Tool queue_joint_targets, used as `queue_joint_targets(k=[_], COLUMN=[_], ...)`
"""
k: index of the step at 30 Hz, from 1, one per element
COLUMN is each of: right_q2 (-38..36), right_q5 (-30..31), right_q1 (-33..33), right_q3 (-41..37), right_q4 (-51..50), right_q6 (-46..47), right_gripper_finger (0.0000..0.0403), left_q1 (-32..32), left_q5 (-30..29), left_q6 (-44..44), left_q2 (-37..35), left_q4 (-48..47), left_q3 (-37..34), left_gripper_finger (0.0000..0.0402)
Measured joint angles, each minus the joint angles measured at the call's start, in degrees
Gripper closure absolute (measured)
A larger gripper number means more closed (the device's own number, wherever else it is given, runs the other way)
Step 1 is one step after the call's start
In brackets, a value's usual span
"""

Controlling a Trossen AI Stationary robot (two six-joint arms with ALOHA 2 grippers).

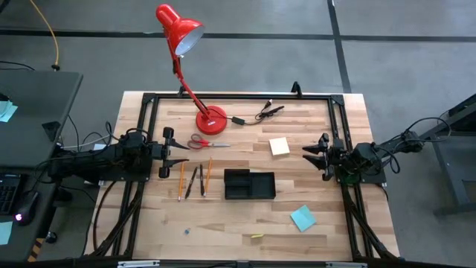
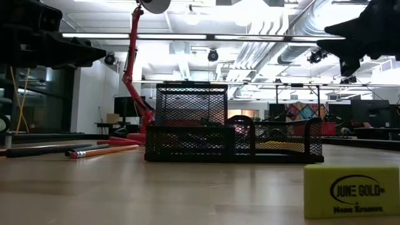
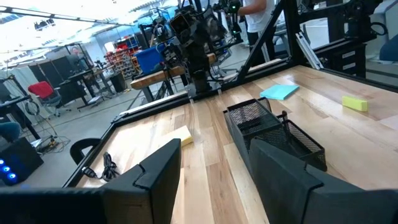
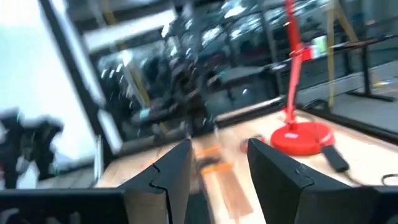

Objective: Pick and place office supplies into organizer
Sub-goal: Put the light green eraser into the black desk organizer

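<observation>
The black mesh organizer (image 1: 249,184) (image 2: 234,134) (image 3: 273,134) stands on the table's middle. To its left lie two orange pencils (image 1: 181,181) (image 2: 100,150) and dark pens (image 1: 196,180). The red-handled scissors (image 1: 207,143) lie farther back. A pale yellow pad (image 1: 280,146) (image 3: 183,134) and a teal pad (image 1: 303,218) (image 3: 280,91) lie flat on the table's right half. My left gripper (image 1: 177,152) (image 3: 214,174) hovers open at the left edge beside the scissors. My right gripper (image 1: 312,151) (image 4: 217,168) hovers open at the right edge, near the yellow pad.
A red desk lamp (image 1: 210,119) (image 4: 301,137) stands at the far side, with a black clip cable (image 1: 260,114) beside it. A yellow eraser (image 1: 256,236) (image 2: 351,190) lies near the near edge. The black metal frame (image 1: 238,97) runs around the table.
</observation>
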Motion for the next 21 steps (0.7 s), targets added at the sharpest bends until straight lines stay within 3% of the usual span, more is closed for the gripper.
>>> queue_joint_targets(k=[5,10,14,17,21], right_q2=[-0.01,-0.02,-0.02,-0.04,-0.02], right_q5=[14.71,30.69,39.25,41.14,40.72], right_q1=[-0.02,-0.02,-0.02,-0.07,-0.01], right_q3=[-0.01,-0.01,-0.01,-0.01,-0.01], right_q4=[13.05,23.61,22.89,22.92,18.9], right_q6=[13.44,36.3,43.35,47.9,46.23], right_gripper_finger=[0.0253,0.0253,0.0253,0.0253,0.0253], left_q1=[-0.01,0.0,-0.01,0.01,-0.04], left_q5=[-0.31,-0.3,-3.52,-4.93,-7.22], left_q6=[-1.23,-21.23,-26.79,-31.21,-32.59], left_q2=[0.01,0.01,0.01,-0.01,-0.01], left_q4=[5.25,20.88,27.68,31.23,32.48], left_q3=[0.0,0.02,0.02,0.02,0.02], left_gripper_finger=[0.0222,0.0222,0.0222,0.0222,0.0222])
